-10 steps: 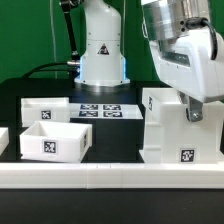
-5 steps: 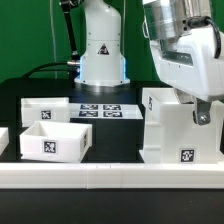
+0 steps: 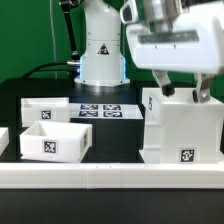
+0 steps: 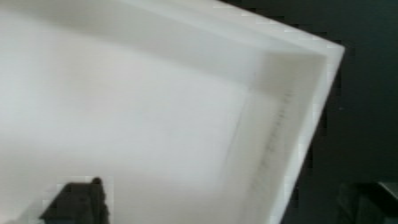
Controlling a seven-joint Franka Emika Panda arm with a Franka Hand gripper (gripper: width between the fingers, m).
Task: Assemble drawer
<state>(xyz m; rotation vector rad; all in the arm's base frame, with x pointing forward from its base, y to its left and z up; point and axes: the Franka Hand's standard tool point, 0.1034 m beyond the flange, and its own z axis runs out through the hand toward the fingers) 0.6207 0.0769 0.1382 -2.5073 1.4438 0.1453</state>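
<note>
I saw the two-finger gripper (image 3: 186,93) spread wide, grasping nothing, just above the large white plastic cube-shaped casing (image 3: 183,128), which stood on the black table (image 3: 115,142) at the exterior view's right.

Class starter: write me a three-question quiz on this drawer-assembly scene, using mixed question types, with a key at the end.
1. Fill in: the trays stand on the exterior view's ____.
2. True or false: the gripper is shut on one of the trays.
3. Which part is directly below the gripper? A the casing; B the marker board; C one of the trays.
Key: 1 left; 2 false, it is open; 3 A.
</note>
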